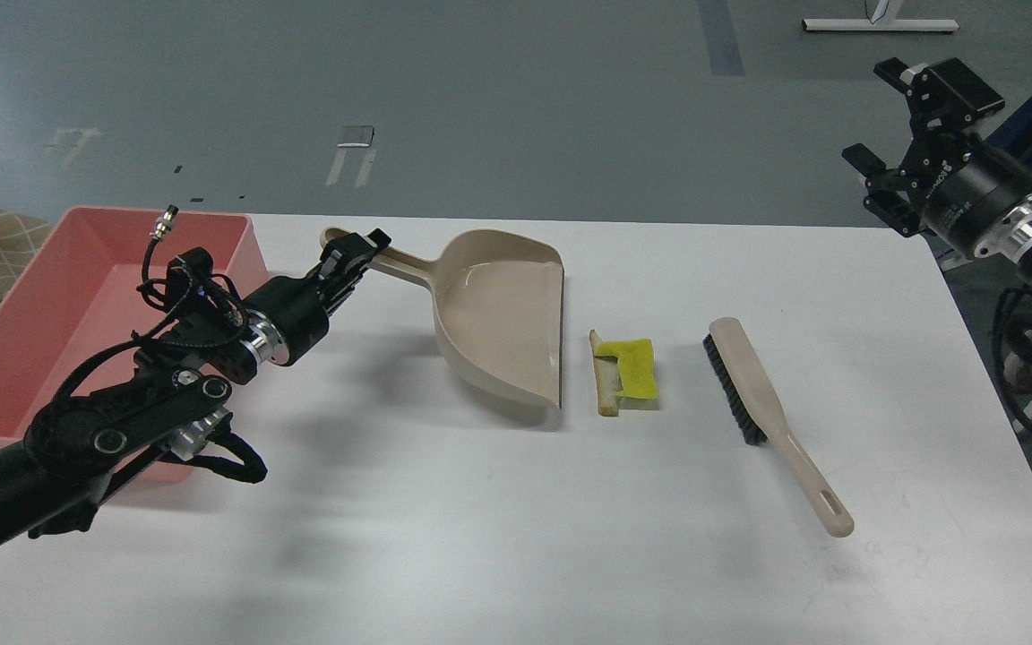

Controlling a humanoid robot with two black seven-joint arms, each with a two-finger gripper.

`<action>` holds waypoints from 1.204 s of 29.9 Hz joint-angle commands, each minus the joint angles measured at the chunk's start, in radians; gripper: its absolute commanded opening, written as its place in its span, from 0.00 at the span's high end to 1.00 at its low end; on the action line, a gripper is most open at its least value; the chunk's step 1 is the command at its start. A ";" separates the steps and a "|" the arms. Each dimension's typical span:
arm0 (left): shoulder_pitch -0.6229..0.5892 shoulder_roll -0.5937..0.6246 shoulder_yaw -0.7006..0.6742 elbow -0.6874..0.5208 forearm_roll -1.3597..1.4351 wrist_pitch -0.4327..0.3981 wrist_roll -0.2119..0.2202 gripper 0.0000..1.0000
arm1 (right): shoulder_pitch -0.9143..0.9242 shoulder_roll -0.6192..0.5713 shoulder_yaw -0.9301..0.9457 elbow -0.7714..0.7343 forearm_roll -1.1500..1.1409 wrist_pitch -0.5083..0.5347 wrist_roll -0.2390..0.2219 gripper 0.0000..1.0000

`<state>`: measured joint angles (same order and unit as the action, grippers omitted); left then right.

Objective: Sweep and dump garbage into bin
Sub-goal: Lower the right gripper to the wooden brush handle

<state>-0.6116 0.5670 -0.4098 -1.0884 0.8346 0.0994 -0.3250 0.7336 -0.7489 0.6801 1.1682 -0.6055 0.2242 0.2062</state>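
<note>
Nearest of all, the robot's black left arm [104,430] slants up from the lower left corner across the white table [498,537], cables looped round its wrist. Its left gripper [356,249] sits partway along the long handle of the beige plastic dustpan [503,318], fingers either side of the handle; whether they are truly clenched on it or only closing round it I cannot tell from where I stand. Behind and to the left of that gripper lies the large shallow salmon-pink plastic tub [50,313], rectangular with rounded corners, partly covered by the arm.

To the right of the left gripper, past the dustpan's wide open mouth, lies the garbage [625,372]: a small bright yellow crumpled scrap resting against a short tan stick-like piece. It sits on the table just beside the dustpan's front lip, not touching it, and is far smaller than the pan.

Farther right again lies a beige-handled hand brush with dark bristles [762,408], its handle pointing toward the near right edge, close to the garbage but apart from it.

Well off to the right and raised off the table's far right corner, the right gripper [894,134] hangs with its black fingers spread wide and nothing between them.
</note>
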 commanded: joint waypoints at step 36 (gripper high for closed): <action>0.036 0.044 0.003 -0.087 0.179 0.006 -0.022 1.00 | -0.056 -0.572 -0.442 0.561 -0.504 -0.032 -0.103 0.01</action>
<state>-0.5813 0.6174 -0.4055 -1.1751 1.0137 0.1061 -0.3467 0.6803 -1.3326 0.2401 1.7305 -1.1021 0.1921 0.1126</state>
